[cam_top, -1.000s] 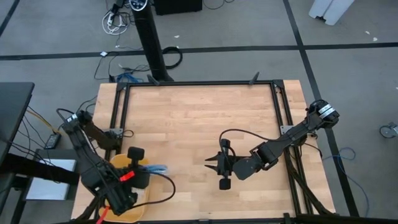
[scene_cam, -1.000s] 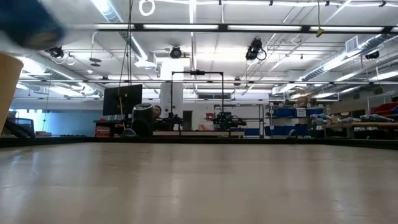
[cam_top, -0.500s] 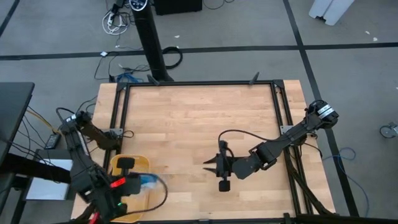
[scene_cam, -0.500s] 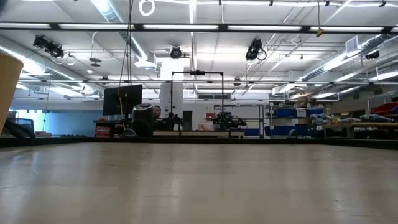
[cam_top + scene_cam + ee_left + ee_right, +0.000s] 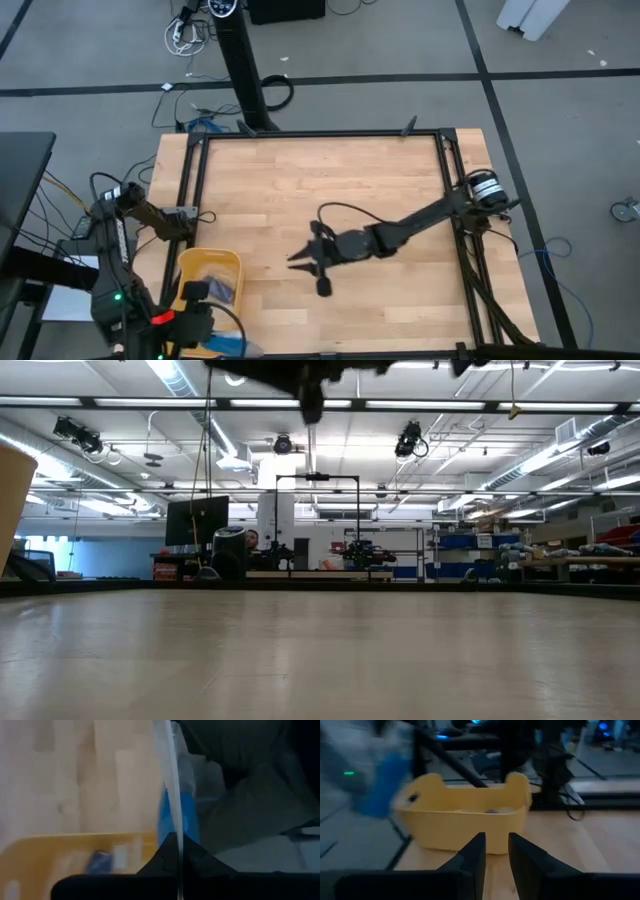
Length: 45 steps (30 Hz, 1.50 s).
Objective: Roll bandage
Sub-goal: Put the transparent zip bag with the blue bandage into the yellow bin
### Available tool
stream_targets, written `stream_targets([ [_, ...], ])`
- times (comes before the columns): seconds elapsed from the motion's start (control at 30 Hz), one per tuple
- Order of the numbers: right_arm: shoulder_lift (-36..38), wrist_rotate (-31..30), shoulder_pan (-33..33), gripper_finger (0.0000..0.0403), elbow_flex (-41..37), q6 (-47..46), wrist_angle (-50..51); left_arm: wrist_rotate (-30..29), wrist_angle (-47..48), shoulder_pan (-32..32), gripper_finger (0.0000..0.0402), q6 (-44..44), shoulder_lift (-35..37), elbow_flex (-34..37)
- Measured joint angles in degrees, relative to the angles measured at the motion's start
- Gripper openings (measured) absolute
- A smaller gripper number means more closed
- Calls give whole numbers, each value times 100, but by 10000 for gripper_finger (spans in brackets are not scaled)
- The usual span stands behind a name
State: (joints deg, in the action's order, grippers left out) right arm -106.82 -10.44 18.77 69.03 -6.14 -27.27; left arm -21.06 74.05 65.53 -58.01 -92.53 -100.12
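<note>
Evidently the bandage (image 5: 176,815) was held inside a clear plastic bag (image 5: 167,780), pinched by the fully closed left gripper (image 5: 205,335) at the near edge of the table (image 5: 320,190), just beyond the near end of the yellow bin (image 5: 205,265). In the left wrist view a bright blue patch was seen through the crinkled film, hanging just past the dark fingers; its long axis could not be told, since only that patch showed. In the right wrist view the same blue shape (image 5: 382,782) was seen beside the bin (image 5: 465,820), at its near end.

The right gripper (image 5: 305,262) was found over the bare wood, well apart from the bin and to its right, pointing toward it. Its fingers (image 5: 472,857) stood slightly apart with nothing between them.

The bandage was judged to lie closer to the near edge than the right gripper and far nearer the left arm, which already carried it. Before any rolling, the strip would probably have to be brought out of the bag onto the wood between the two arms.
</note>
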Motion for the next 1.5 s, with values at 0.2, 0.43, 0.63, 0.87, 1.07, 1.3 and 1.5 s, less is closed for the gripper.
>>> stream_targets([
  [0.2, -910, 208, -414, 104, 957, -212, 54, 130, -654, 266, 0, -230, -9, 2],
  [0.43, -2062, 309, -725, 150, 3013, -352, 1297, -17, -895, 590, 0, -545, -11, 4],
  [0.63, -3087, 282, -840, 176, 4980, -328, 2618, -181, -883, 663, 0, -547, -9, 4],
  [0.87, -4036, 280, -1000, 179, 6608, -419, 3965, -182, -789, 659, 0, -549, -9, 4],
  [1.07, -4052, 497, -1041, 176, 6512, -691, 3976, -184, -703, 659, 0, -549, -9, 7],
  [1.3, -4050, 1008, -1011, 176, 6512, -878, 4046, -186, -679, 637, 0, -547, -9, 7],
  [1.5, -4084, 1019, -955, 173, 6510, -938, 3959, -187, -658, 637, 0, -543, -9, 7],
])
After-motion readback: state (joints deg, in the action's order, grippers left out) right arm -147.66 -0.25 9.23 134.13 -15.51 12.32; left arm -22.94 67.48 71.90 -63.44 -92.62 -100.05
